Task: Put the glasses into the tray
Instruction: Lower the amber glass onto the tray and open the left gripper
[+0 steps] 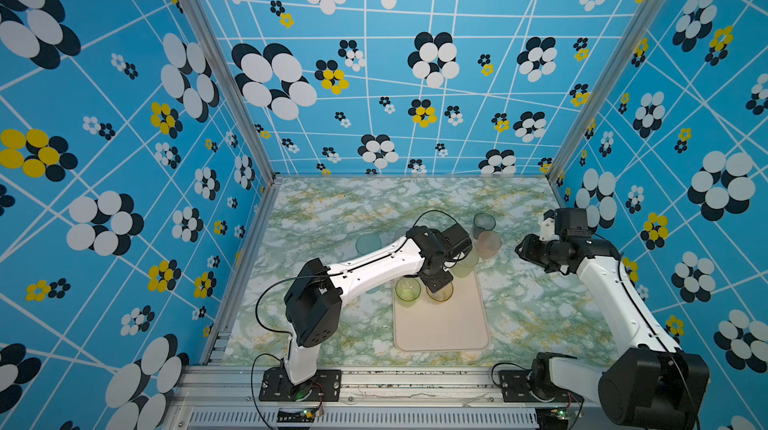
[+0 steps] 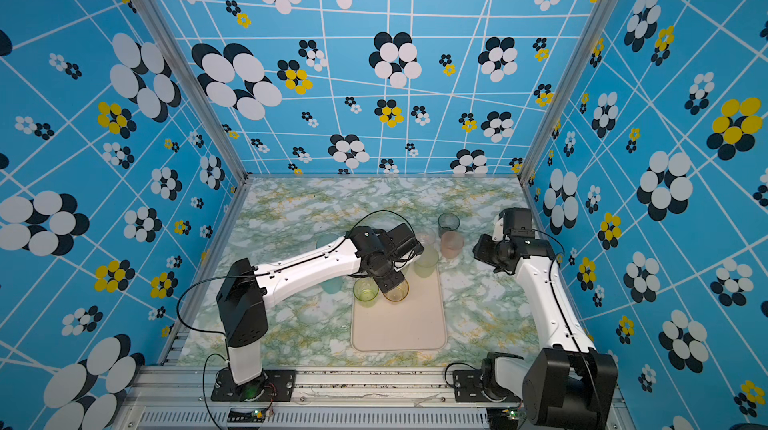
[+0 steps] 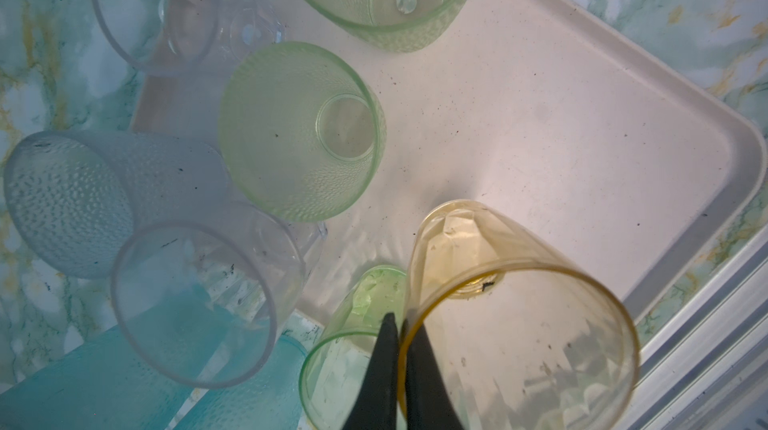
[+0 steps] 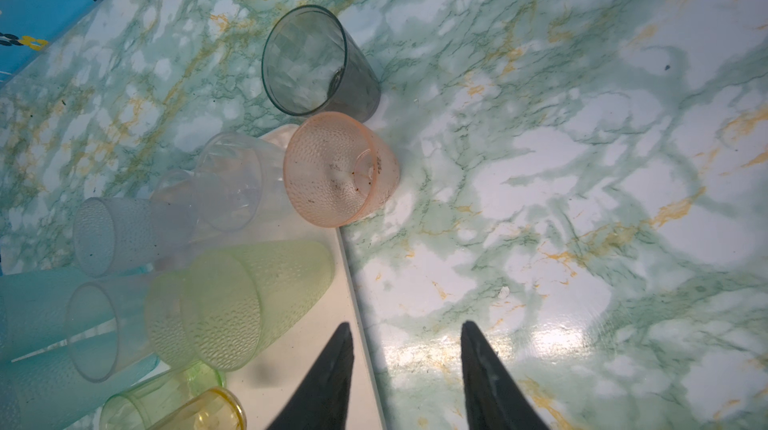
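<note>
**Left gripper pinches the amber tumbler midway along the tray**

The see-through amber plastic tumbler (image 3: 519, 324) stands upright about midway along the flat cream-pink rectangular tray (image 1: 441, 326). It is just beside a small lime-green see-through tumbler (image 1: 407, 291) by the tray's left edge. The left gripper (image 3: 400, 320) holds the amber one from above. Its black fingers (image 3: 374, 386) are almost together on the rim, one inside the wall and one outside. I cannot tell whether the tumbler's base rests on the tray or hangs just clear of it.

The right gripper (image 4: 405, 345) hovers well apart to the right, its jaws moderately spread with nothing between them. Both fingers are over the green marbled table (image 4: 582, 158), right of the tray. Ahead of it, a pink pebbled tumbler (image 4: 338, 170) and a smoky-grey tumbler (image 4: 318, 62) stand close together on the table, beyond the tray's far right corner.
</note>
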